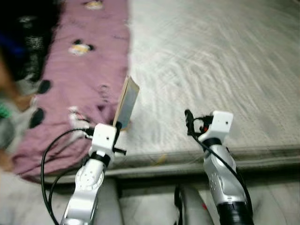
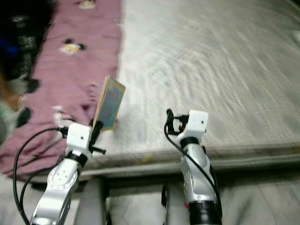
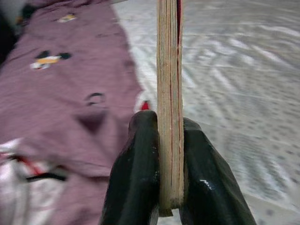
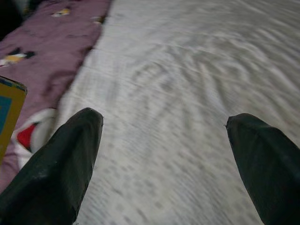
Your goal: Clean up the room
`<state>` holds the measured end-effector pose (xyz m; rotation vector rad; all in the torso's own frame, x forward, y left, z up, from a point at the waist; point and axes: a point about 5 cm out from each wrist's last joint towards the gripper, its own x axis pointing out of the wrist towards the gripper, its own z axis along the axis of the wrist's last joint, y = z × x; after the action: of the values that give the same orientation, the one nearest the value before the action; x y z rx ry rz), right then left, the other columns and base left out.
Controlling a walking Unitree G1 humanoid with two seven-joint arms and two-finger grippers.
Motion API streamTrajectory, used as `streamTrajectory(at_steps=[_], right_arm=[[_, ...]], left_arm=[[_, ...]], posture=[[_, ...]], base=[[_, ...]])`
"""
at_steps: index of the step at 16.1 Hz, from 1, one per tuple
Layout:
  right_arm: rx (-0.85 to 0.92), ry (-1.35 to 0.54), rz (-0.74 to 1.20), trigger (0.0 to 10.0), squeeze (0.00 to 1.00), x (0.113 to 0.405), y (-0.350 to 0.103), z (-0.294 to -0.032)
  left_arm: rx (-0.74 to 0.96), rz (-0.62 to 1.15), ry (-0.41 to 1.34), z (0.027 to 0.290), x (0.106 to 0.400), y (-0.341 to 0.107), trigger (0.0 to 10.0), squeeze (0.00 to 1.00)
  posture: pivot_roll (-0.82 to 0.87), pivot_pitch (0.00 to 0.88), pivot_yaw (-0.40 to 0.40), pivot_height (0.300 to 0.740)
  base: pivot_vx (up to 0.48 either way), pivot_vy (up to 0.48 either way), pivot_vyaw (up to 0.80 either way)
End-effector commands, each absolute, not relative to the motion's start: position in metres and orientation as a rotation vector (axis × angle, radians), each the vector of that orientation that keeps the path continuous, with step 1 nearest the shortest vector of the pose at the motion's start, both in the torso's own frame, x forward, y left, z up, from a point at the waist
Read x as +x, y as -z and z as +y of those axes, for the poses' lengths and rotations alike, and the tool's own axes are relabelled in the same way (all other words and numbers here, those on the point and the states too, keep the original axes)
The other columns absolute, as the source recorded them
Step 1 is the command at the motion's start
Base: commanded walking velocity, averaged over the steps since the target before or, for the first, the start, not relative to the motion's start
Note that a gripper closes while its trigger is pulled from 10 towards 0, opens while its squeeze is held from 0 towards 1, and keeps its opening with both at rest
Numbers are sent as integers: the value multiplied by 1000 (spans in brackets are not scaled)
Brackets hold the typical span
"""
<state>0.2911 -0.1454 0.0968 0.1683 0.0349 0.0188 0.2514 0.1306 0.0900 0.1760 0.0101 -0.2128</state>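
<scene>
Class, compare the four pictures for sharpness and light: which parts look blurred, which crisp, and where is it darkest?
Left eye view: the grey bed cover is smeared by motion blur, and the top left corner is darkest. Right eye view: the same softness. Left wrist view: the book edge and black fingers are fairly crisp, the purple blanket behind soft. Right wrist view: evenly lit, the cover streaked.

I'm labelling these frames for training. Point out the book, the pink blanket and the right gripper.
book (image 2: pixel 108 103), right eye view, on its colourful cover.
pink blanket (image 1: pixel 89 65), left eye view, on the fabric near a cartoon print.
right gripper (image 4: pixel 164 140), right wrist view, midway between its spread fingertips.
</scene>
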Motion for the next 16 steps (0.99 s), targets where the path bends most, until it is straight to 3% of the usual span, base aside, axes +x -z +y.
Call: streamTrajectory(at_steps=[1,9,16], right_arm=[[160,-19,32,10000,0,289,-95,-144],[119,29,28,10000,0,285,-91,-149],[116,35,32,10000,0,286,-87,-149]], left_arm=[[180,-23,207,132,253,-95,10000,0],[177,-13,216,133,254,-92,10000,0],[159,10,228,132,255,-85,10000,0]], posture=[[19,60,24,654],[22,53,31,740],[27,27,35,740]], base=[[0,0,0],[0,0,0],[0,0,0]])
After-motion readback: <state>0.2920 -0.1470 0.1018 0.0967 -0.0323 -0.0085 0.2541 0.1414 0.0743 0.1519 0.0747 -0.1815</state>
